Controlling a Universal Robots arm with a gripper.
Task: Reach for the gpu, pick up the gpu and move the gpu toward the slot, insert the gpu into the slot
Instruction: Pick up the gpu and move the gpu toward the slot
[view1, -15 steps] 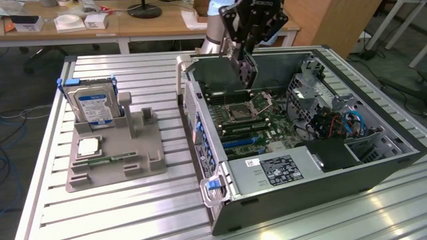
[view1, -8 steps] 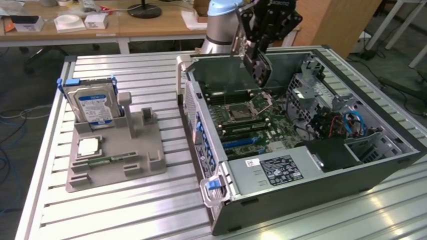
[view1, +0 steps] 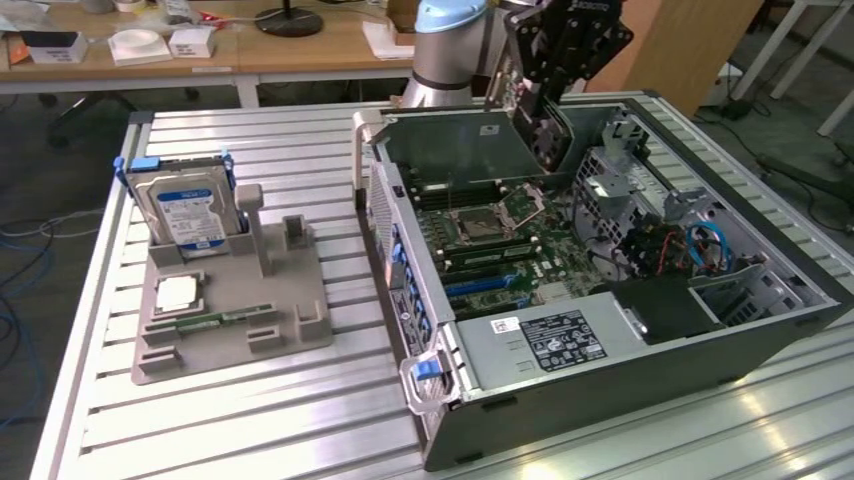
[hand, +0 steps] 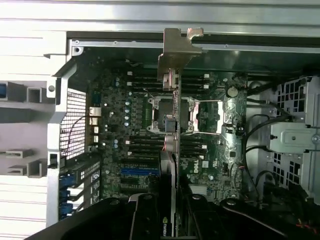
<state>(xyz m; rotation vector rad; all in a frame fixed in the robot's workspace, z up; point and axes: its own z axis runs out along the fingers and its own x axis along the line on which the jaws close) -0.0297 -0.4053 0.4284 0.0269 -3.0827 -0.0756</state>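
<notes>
My gripper (view1: 545, 100) hangs over the far end of the open computer case (view1: 601, 380), shut on the gpu (view1: 537, 125), a dark flat card held on edge. From the wrist, the gpu (hand: 173, 150) runs edge-on away from the black fingers (hand: 145, 215), with its silver bracket (hand: 177, 50) at the far end near the case wall. It sits above the CPU socket (hand: 172, 117) of the green motherboard (view1: 534, 250). The slot lies among the expansion connectors (view1: 491, 292) beside a blue strip (hand: 140, 171); I cannot tell which one it is.
In the exterior view's left, a grey fixture (view1: 234, 300) holds a blue-labelled hard drive (view1: 187, 205) and a small CPU chip (view1: 178, 293). Inside the case, a drive cage (view1: 627, 190), cables (view1: 701, 245) and a labelled power supply (view1: 554, 340) crowd the board.
</notes>
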